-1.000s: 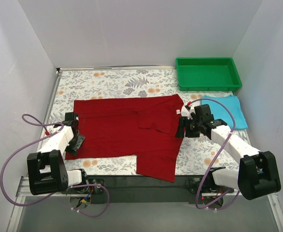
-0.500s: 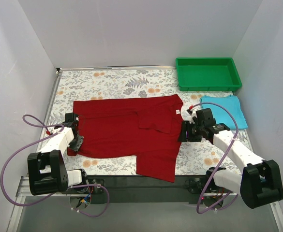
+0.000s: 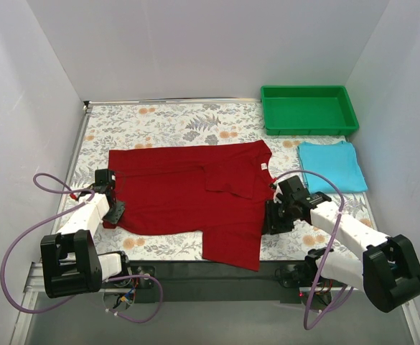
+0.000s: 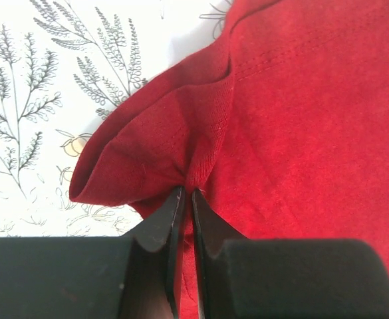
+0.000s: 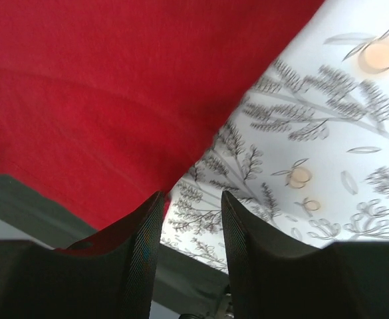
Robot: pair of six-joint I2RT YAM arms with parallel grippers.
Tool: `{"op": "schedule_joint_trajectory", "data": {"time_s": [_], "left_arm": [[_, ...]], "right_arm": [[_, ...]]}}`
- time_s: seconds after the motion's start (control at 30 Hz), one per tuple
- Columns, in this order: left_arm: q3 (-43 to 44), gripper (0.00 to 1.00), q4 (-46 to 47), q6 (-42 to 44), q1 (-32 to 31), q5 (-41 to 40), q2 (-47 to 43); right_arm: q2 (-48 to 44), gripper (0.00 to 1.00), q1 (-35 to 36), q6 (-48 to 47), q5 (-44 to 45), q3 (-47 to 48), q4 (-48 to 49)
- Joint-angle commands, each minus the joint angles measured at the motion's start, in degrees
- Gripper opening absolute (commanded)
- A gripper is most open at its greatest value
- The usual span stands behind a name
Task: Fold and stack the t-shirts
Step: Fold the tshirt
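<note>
So the red shirt [image 3: 181,190] is spread out flat across the middle of the flowery tablecloth [image 3: 166,129]. It's soft matte cotton with visible stitched hems, its collar end points right, one sleeve is folded back on top of the body, and the other sleeve reaches down to the dark front edge of the table [image 3: 195,269]. The left gripper [image 4: 186,199] is clamped tight on a bunched-up fold at the shirt's left edge. The black fingers are basically touching, with the cloth puckering up out of the pinch. The right gripper [image 5: 193,206] sits at the shirt's lower right edge, next to that near sleeve. Its jaws are apart and only tablecloth shows in the gap, with red fabric up against one finger. The blue shirt [image 3: 332,167] is a neat little folded rectangle off to the right, well apart from the red one and just in front of the green plastic tray [image 3: 306,130] in the far right corner. The tablecloth is white with grey leafy sprigs and small orange blossoms, and plain white walls [image 3: 195,43] box in the table on three sides.
</note>
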Motion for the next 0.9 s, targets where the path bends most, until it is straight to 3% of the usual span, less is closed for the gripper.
{"op": "schedule_joint_trajectory", "data": {"time_s": [0.0, 0.5, 0.87], "left_arm": [[-1.0, 0.08, 2.6, 1.1, 0.1, 2.8, -1.1], [-1.3, 0.08, 3.5, 1.8, 0.1, 3.6, -2.1], [-1.3, 0.08, 3.5, 1.9, 0.1, 3.7, -2.6]], "right_arm": [[-0.4, 0.4, 2.1, 4.9, -1.6, -1.3, 1.2], [5.0, 0.4, 6.2, 6.1, -6.0, -0.2, 4.6], [6.8, 0.4, 6.2, 6.9, -1.6, 0.0, 5.0]]}}
